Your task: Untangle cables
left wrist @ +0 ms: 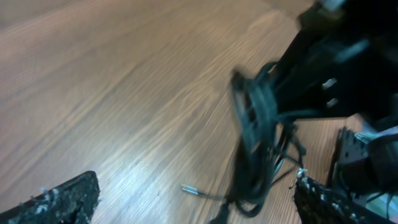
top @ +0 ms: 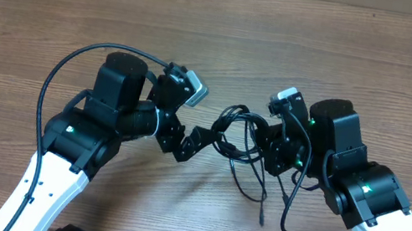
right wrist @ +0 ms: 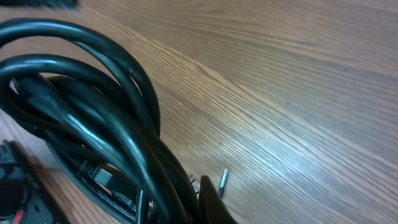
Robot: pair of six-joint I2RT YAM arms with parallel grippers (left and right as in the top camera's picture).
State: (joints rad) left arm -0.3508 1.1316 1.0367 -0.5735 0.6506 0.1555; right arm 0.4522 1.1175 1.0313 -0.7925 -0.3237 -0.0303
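The cables (top: 241, 134) are a knotted bundle of thin black cords between my two arms. One strand trails toward the front of the table (top: 261, 214). My right gripper (top: 271, 142) is shut on the bundle. In the right wrist view, the looped cords (right wrist: 106, 124) fill the left side around the finger (right wrist: 208, 202), and a silver plug tip (right wrist: 222, 182) hangs above the wood. My left gripper (top: 201, 142) is open just left of the bundle. In the left wrist view, its fingers (left wrist: 196, 202) are wide apart, with the hanging bundle (left wrist: 255, 137) and a plug tip (left wrist: 189, 190) between them.
The wooden table (top: 229, 35) stretches behind the arms. Thick black arm cables (top: 55, 80) loop beside the left arm and under the right arm (top: 296, 229). The right arm's body (left wrist: 336, 68) stands close behind the bundle in the left wrist view.
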